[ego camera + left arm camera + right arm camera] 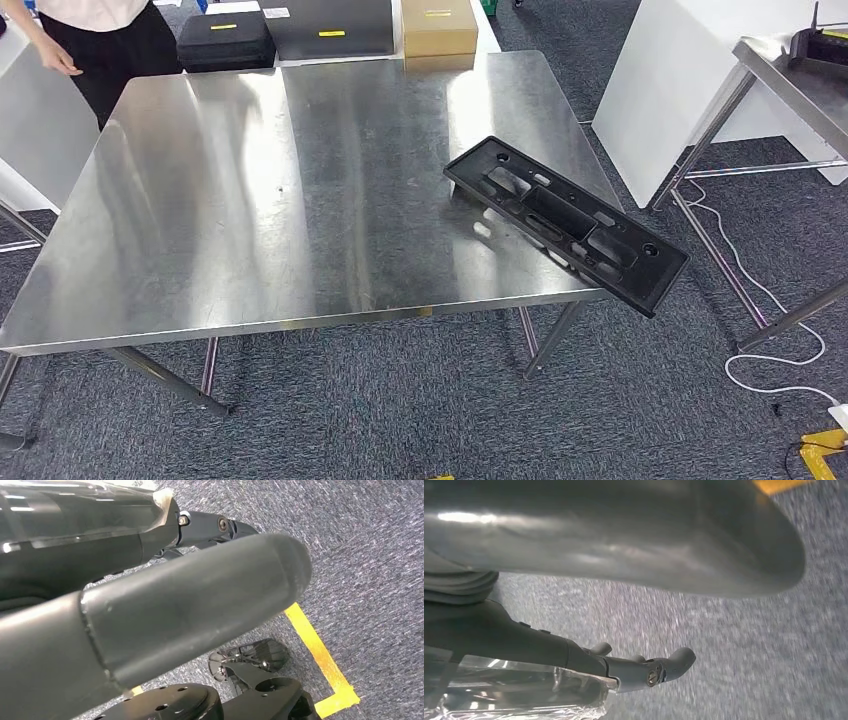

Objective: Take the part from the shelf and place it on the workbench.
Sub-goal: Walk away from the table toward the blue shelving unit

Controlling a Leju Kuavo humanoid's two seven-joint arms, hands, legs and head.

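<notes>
Black plastic part (566,224) lies on the steel table (300,200), one end hanging over the near right corner. It looks light and stiff; you could grip a long edge. Both robot hands, left (190,605) and right (624,535), hold nothing, fingers apart.

The part (566,224) is a long, flat, black plastic panel with rectangular recesses and small round holes. It lies flat on the steel workbench (300,200), near its front right corner, turned diagonally. Its nearer right end sticks out beyond the edge of the workbench, over the carpet.
</notes>
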